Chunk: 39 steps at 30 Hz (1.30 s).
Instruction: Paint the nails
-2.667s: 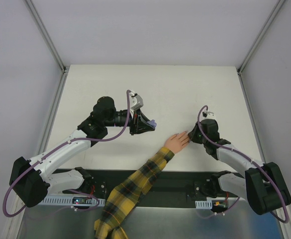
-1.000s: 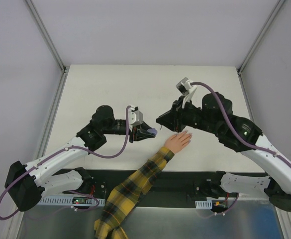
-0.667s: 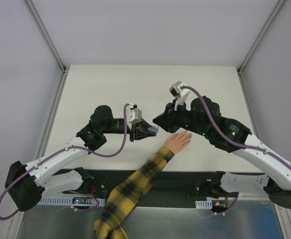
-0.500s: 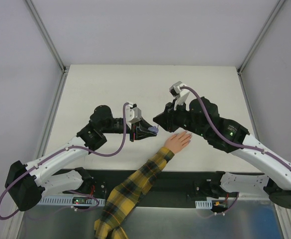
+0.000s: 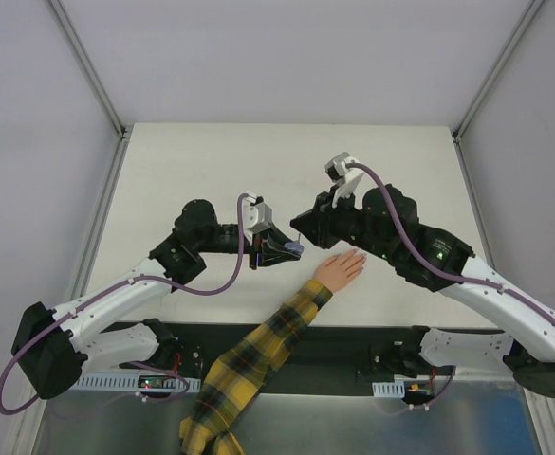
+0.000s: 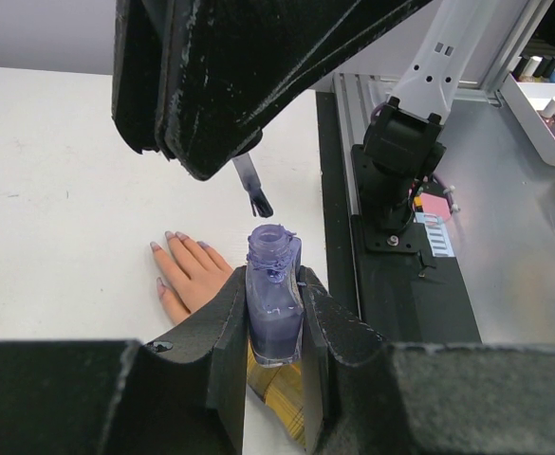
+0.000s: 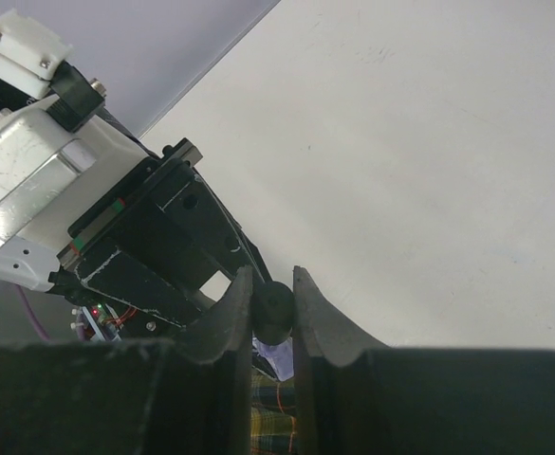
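Note:
A small peach hand [image 5: 342, 268] lies flat on the white table, and its nails [image 6: 170, 235] look pale lilac. My left gripper [image 6: 272, 284] is shut on an uncapped purple polish bottle [image 6: 274, 313], held upright just left of the hand [image 6: 192, 275]. My right gripper [image 7: 272, 280] is shut on the dark round cap [image 7: 275, 310]. The cap's brush [image 6: 255, 194] hangs just above the bottle's mouth. In the top view my right gripper [image 5: 298, 226] sits close over my left gripper [image 5: 289, 248].
A yellow-and-black plaid sleeve [image 5: 249, 365] runs from the hand to the near edge. The right arm's base [image 6: 400, 180] stands on the black rail. A white tray of polish bottles [image 6: 543, 81] is off the table to the right.
My right arm has swung from the hand's fingertips over to the bottle. In the last second it crept slightly left and my left gripper lifted the bottle a little toward it.

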Each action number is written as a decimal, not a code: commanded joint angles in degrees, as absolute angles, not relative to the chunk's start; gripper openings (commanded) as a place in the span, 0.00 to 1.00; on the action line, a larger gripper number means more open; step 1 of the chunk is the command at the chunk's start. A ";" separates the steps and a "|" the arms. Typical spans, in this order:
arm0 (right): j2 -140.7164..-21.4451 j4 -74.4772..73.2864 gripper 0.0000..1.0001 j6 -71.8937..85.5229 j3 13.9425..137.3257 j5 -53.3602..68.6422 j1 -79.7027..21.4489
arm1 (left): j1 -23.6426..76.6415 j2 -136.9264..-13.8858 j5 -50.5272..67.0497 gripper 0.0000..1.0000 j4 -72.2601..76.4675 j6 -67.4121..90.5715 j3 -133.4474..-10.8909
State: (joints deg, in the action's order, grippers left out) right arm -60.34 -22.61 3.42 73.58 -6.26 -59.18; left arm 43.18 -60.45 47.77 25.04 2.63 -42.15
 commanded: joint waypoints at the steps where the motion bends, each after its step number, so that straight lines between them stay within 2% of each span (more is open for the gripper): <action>1: -58.97 -19.95 0.01 3.78 73.65 -7.03 -59.41 | 43.68 -60.12 49.66 0.00 28.74 3.16 -42.19; 32: -58.10 -15.56 0.01 7.12 67.33 -5.27 -59.50 | 43.59 -60.12 47.73 0.00 30.58 5.27 -41.84; 39: -57.22 -11.44 0.01 5.98 62.50 -8.78 -62.83 | 43.07 -59.33 45.35 0.00 33.13 7.64 -41.22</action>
